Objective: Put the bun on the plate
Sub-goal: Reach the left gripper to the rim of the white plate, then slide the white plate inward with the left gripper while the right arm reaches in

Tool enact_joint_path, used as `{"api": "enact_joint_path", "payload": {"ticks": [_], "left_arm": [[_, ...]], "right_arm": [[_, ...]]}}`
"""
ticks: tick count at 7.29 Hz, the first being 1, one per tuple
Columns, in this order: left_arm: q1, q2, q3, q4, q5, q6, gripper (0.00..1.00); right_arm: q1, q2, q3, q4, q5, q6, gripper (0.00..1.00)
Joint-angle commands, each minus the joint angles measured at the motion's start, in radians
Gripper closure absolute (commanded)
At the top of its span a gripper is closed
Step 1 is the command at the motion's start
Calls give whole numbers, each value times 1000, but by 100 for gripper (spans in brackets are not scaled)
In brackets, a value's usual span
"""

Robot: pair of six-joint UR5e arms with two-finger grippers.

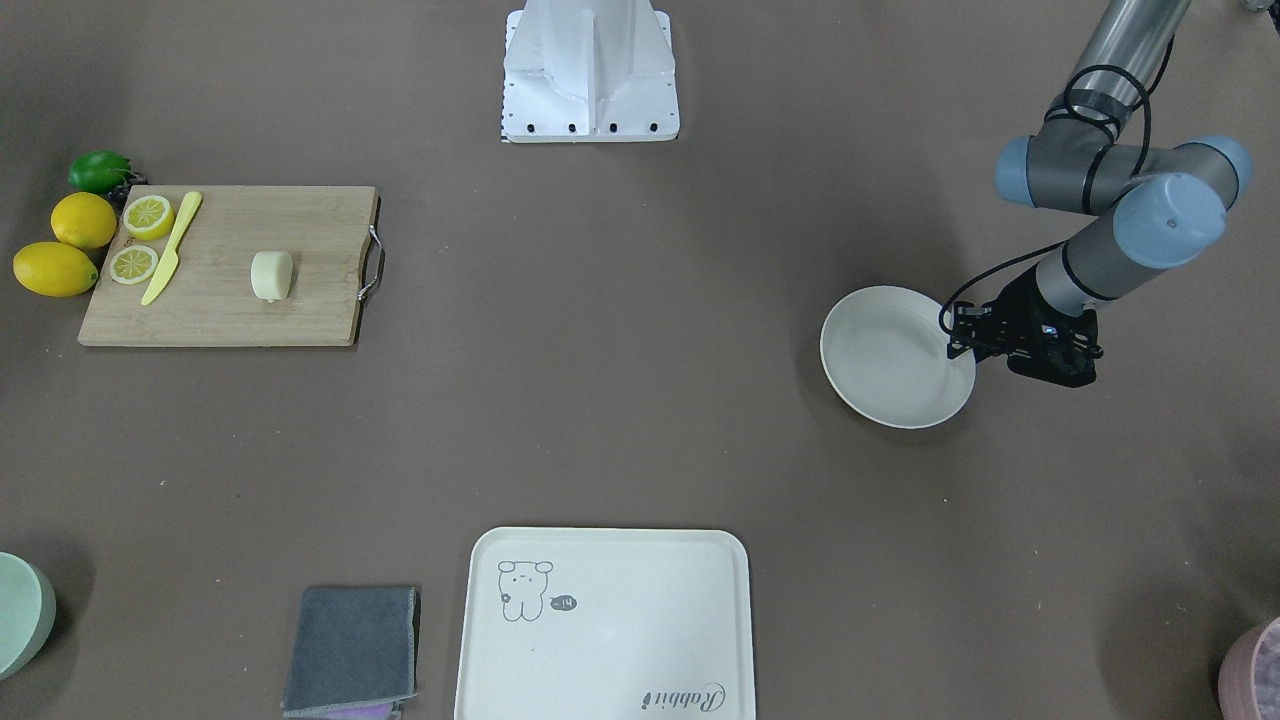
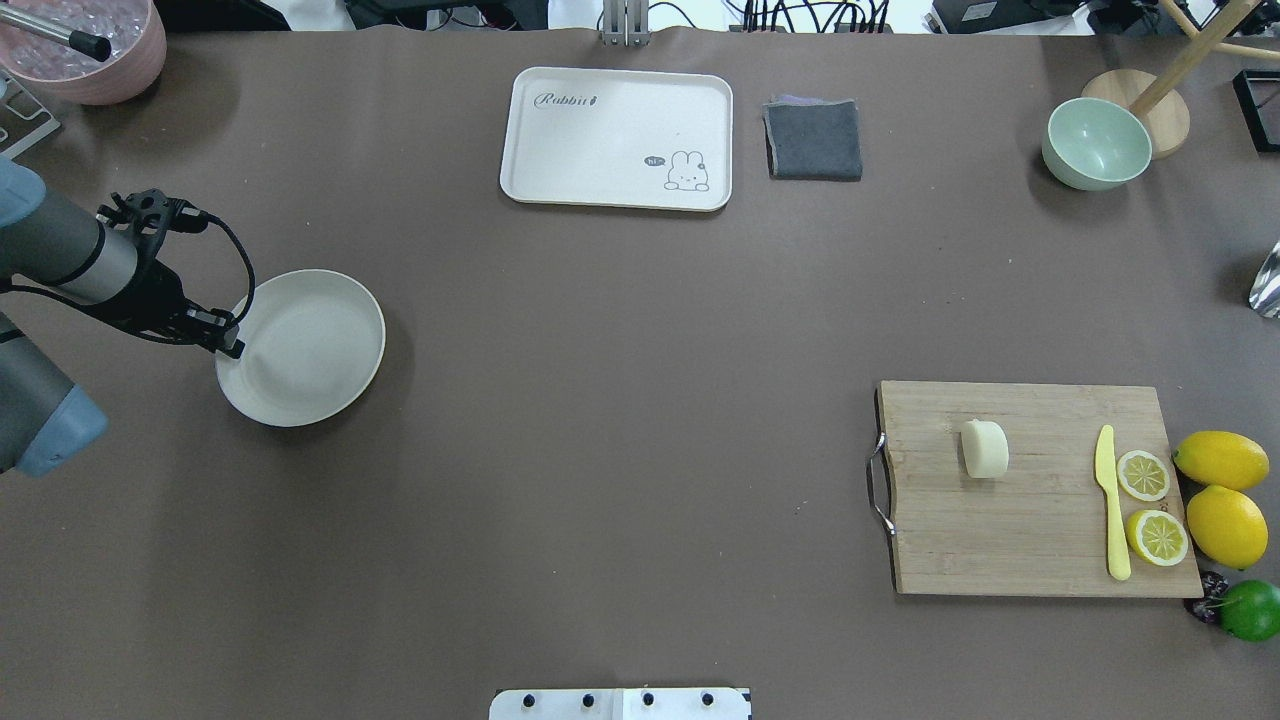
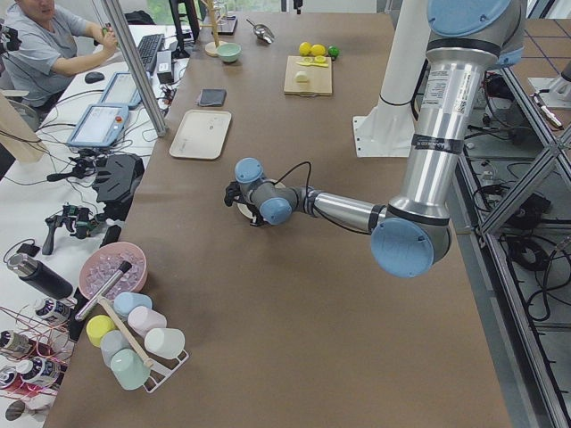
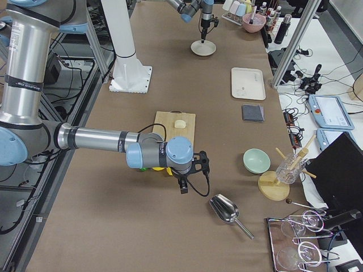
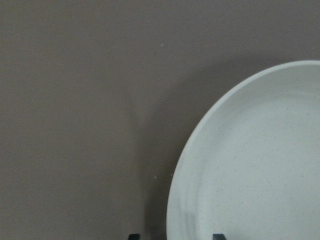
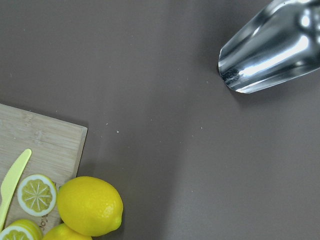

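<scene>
The pale cream bun [image 2: 985,448] lies on a wooden cutting board [image 2: 1030,530] at the right of the overhead view, far from my left gripper. On the left side of the table sits the round off-white plate [image 2: 310,350], with nothing on it. My left gripper [image 2: 228,340] is at the plate's left rim. In the left wrist view its two fingertips [image 5: 132,236] stand apart with the plate rim [image 5: 182,200] between them, and it is closing. My right gripper [image 4: 182,187] hangs over bare table beyond the lemons, seen only in the exterior right view; it is open.
A yellow knife [image 2: 1110,500], lemon halves [image 2: 1143,475], whole lemons [image 2: 1222,460] and a lime [image 2: 1250,610] are on and by the board. A cream tray [image 2: 560,130], grey cloth [image 2: 813,140] and green bowl [image 2: 1096,145] line the far edge. A metal scoop [image 6: 280,45] lies near the right gripper.
</scene>
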Motion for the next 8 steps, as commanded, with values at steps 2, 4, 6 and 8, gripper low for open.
{"api": "enact_joint_path", "payload": {"ticks": [2, 4, 6, 8], "left_arm": [[1, -24, -126, -1, -8, -137, 100], [98, -166, -147, 3, -4, -433, 100], [282, -271, -134, 6, 163, -559, 100], [346, -328, -105, 14, 228, -581, 100]], "right_arm": [[0, 3, 1, -2, 0, 6, 0], [-8, 18, 7, 0, 1, 55, 0], [-41, 37, 23, 0, 13, 91, 0], [-140, 89, 83, 0, 24, 246, 0]]}}
